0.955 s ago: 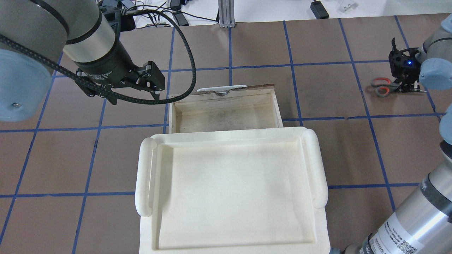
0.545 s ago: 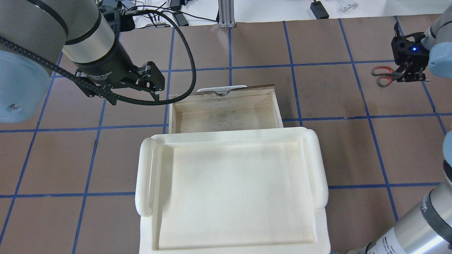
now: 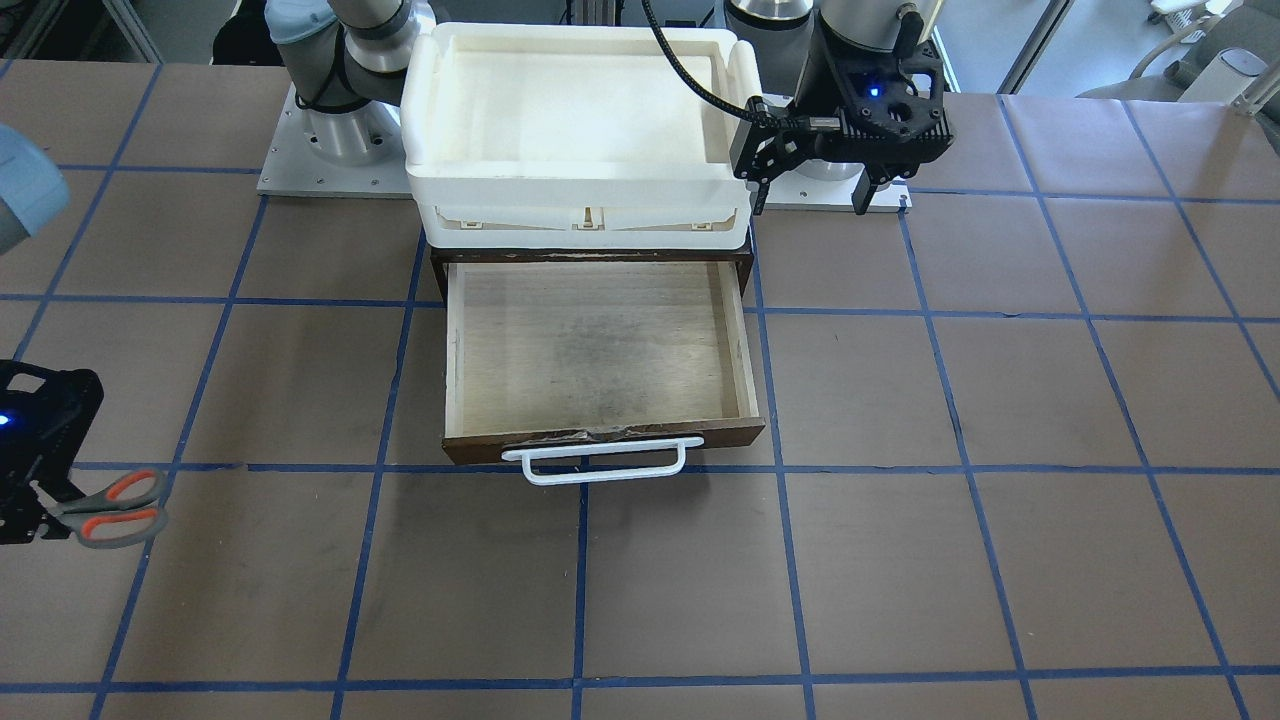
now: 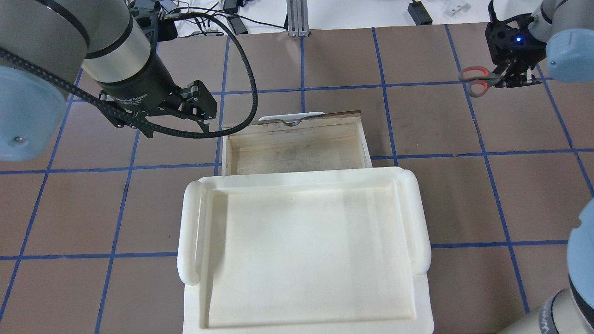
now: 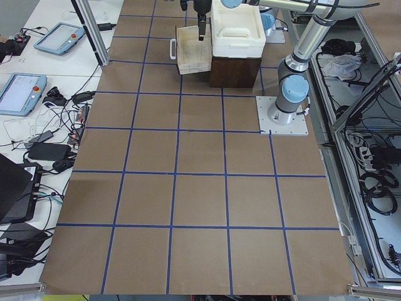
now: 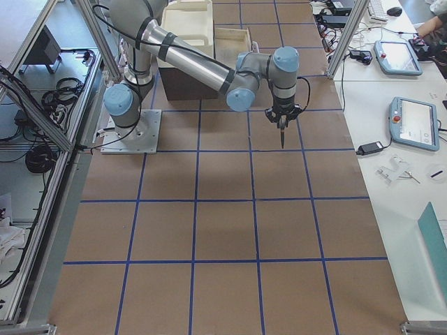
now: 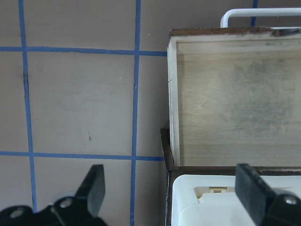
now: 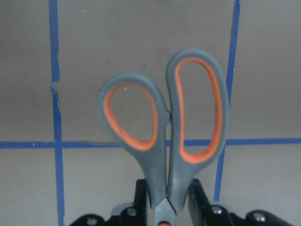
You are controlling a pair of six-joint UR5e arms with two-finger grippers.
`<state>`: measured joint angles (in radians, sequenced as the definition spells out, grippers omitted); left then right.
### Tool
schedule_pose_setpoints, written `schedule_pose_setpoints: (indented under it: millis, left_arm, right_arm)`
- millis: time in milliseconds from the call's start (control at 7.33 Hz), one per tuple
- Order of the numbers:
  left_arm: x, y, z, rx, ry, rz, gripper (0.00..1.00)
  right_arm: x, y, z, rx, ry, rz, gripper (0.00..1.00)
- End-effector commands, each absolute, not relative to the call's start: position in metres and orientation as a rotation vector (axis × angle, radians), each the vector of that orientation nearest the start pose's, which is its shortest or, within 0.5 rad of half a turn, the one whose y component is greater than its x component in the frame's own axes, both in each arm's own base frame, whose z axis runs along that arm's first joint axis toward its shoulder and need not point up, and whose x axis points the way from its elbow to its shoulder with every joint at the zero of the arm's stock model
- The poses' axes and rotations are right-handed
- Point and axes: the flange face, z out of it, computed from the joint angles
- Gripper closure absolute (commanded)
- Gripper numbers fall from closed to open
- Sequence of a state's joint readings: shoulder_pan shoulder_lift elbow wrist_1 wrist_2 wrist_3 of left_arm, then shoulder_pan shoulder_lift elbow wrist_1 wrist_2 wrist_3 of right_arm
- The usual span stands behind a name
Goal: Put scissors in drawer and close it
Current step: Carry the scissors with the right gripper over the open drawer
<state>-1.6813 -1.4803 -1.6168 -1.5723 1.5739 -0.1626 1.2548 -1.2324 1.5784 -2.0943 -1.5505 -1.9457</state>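
The left gripper (image 3: 808, 198) hangs by the left front corner of the drawer (image 4: 297, 153), fingers spread wide and holding nothing; it has not moved in the last second. The drawer stands pulled out as before, white handle away from the robot, showing only its bare plywood floor. On the cabinet above it sits a white tray (image 4: 190, 232), its inside bare too.

Far to the right, the right gripper (image 4: 510, 76) is clamped on the scissors (image 4: 475, 81) just past the handles, near the pivot. A second ago they were nearer the robot and further right. Since then they have shifted left and away from it, though they are well apart from the drawer. They lie level along the table, blades closed, with the grey-and-orange loops facing the drawer side and the blades pointing to the robot's right.
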Motion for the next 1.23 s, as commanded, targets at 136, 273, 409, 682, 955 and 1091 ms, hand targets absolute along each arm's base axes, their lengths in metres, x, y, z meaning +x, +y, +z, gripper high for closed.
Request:
schedule_pose_setpoints:
  millis: [136,273,409,682,955,1091]
  left_arm:
    - [-0.183,-0.440,0.508,-0.082,3.143,-0.068,0.00]
    - [-0.183,-0.440,0.508,-0.082,3.143,-0.068,0.00]
    - [-0.183,-0.440,0.508,-0.082,3.143,-0.068,0.00]
    - [-0.183,-0.440,0.508,-0.082,3.143,-0.068,0.00]
    - [-0.183,-0.440,0.508,-0.082,3.143,-0.068,0.00]
    - [-0.183,-0.440,0.508,-0.082,3.143,-0.068,0.00]
  right_arm:
    - [0.084,-0.596,0.408,-2.351,2.236,-0.172,1.00]
    - [0.137,-0.583,0.412,-2.369,2.213,-0.182,1.00]
    - [0.180,-0.571,0.411,-2.408,2.159,-0.178,1.00]
    - [0.243,-0.547,0.408,-2.456,2.148,-0.138,1.00]
    - [0.287,-0.532,0.394,-2.493,2.079,-0.109,1.00]
    - [0.313,-0.517,0.388,-2.508,2.068,-0.078,1.00]
